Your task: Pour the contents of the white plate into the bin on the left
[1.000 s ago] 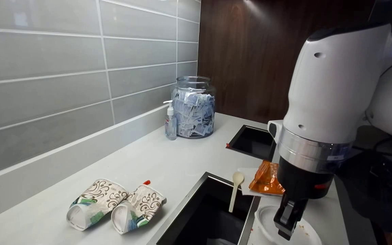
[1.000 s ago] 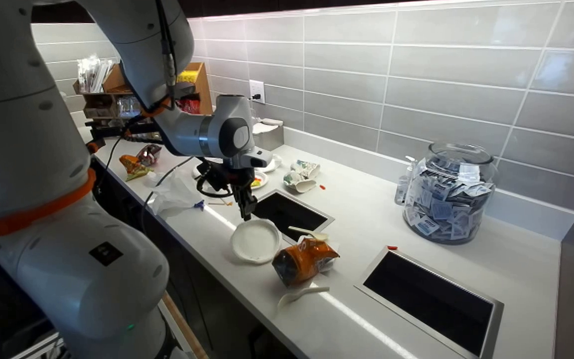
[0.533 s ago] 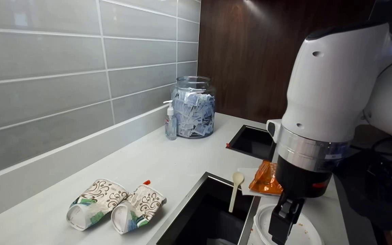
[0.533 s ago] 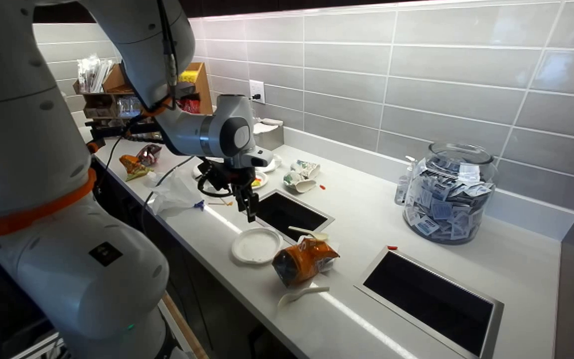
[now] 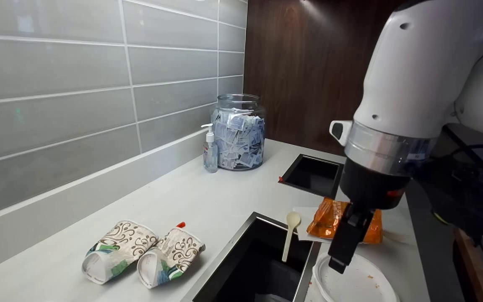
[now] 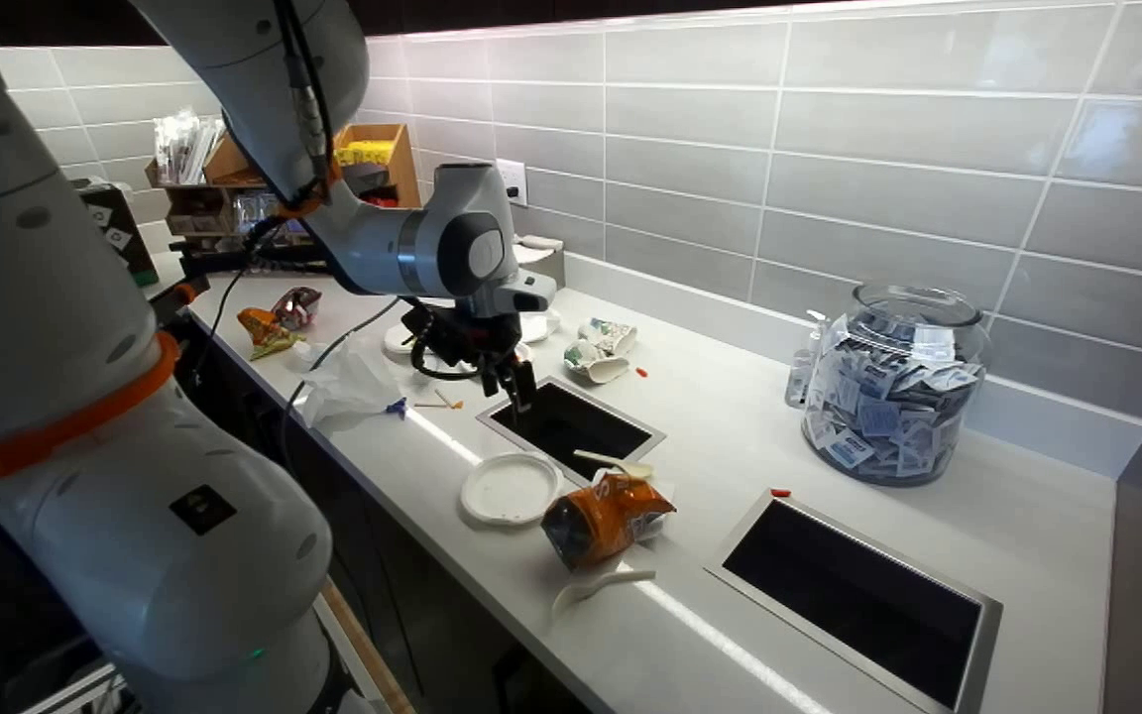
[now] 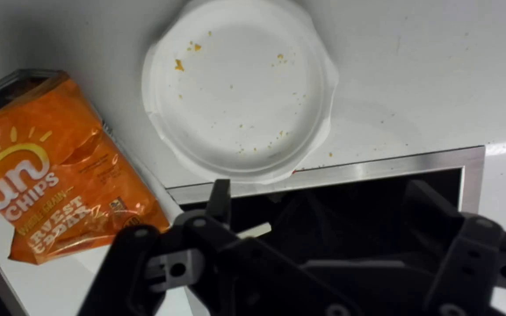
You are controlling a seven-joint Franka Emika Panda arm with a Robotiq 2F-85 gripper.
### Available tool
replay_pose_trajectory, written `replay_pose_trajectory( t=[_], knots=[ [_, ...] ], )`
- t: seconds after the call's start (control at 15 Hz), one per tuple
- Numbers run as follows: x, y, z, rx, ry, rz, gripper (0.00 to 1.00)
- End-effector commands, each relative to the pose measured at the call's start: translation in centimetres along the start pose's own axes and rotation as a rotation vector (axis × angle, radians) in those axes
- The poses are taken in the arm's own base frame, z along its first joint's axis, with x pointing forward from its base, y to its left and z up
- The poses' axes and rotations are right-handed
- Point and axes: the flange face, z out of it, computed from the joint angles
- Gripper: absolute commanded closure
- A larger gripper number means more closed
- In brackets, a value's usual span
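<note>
The white plate (image 7: 244, 101) lies flat on the counter, its edge lapping onto the steel rim of the bin (image 6: 576, 421) beside it. Orange crumbs (image 7: 179, 65) and smaller specks are scattered over the plate. In the wrist view my gripper (image 7: 321, 186) stands open over the bin's dark mouth, fingers wide apart with nothing between them. One finger (image 7: 221, 199) overlaps the plate's edge in that picture. In an exterior view the gripper (image 6: 521, 397) hangs above the bin, clear of the plate. Most of the bin's inside is too dark to make out.
An orange chip bag (image 7: 73, 166) lies close to the plate. One pale spoon (image 5: 290, 235) rests across the bin's rim, another (image 6: 601, 587) near the counter's front. Two paper cups (image 5: 170, 256), a large glass jar (image 6: 893, 387) and a second bin (image 6: 854, 605) stand farther off.
The plate, tilted up at my gripper a second ago, has dropped flat onto the counter. My gripper has opened, released it, then risen and shifted over the bin.
</note>
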Motion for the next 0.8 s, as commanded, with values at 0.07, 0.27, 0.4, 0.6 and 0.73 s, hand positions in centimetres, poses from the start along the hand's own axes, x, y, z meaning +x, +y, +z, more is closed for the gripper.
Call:
replay_pose_trajectory(
  t=[0.07,0.27,0.4,0.6,0.73],
  knots=[
    [-1.1,3.1,-3.2,0.031,0.072,-0.043,0.0],
    [-1.3,4.2,-4.4,0.041,0.093,-0.053,0.0],
    [-0.7,4.4,-5.0,0.046,0.099,-0.055,0.0],
    [-0.2,3.7,-4.7,0.034,0.107,-0.051,0.0],
    [-0.2,3.7,-4.6,0.032,0.105,-0.053,0.0]
  ],
)
